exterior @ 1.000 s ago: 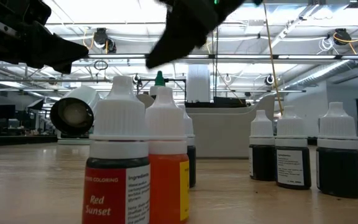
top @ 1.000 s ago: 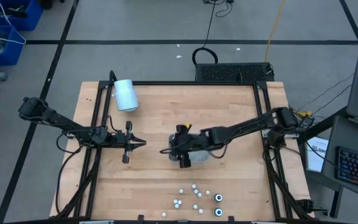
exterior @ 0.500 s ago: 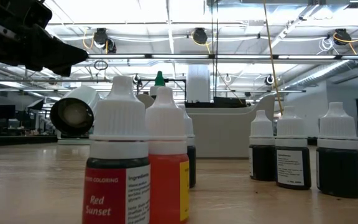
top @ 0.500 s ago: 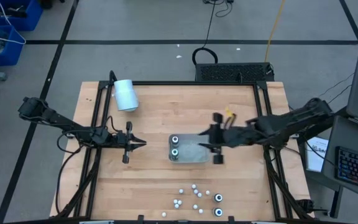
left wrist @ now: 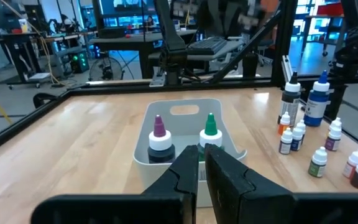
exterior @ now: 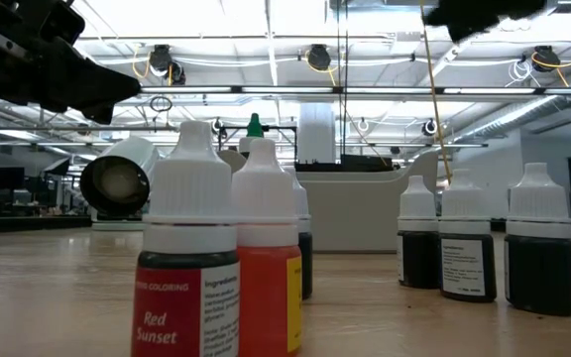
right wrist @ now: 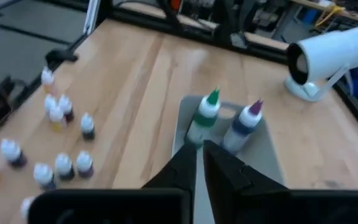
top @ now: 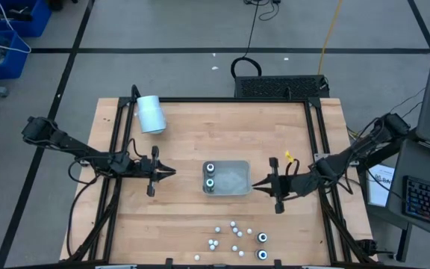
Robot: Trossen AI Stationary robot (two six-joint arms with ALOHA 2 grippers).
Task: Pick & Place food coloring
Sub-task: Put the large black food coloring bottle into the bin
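Observation:
Two food coloring bottles, one green-tipped and one purple-tipped, stand upright in the grey tray at the table's middle. Several more small bottles stand on their bases in a loose cluster near the front edge; they also fill the low view's foreground. My right gripper hovers just right of the tray, shut on nothing, pointing left at it. To the left of the tray, my left gripper waits, shut and empty, pointing right.
A large white cylinder sits tilted on a stand at the far left corner of the table. Black frame rails run along the table's sides. Bare wood lies between the tray and the front cluster.
My right gripper has drawn back from over the tray toward the table's right edge and has shut as it went. The two bottles in the tray, covered by it a second ago, now stand in plain view. The left arm has kept still.

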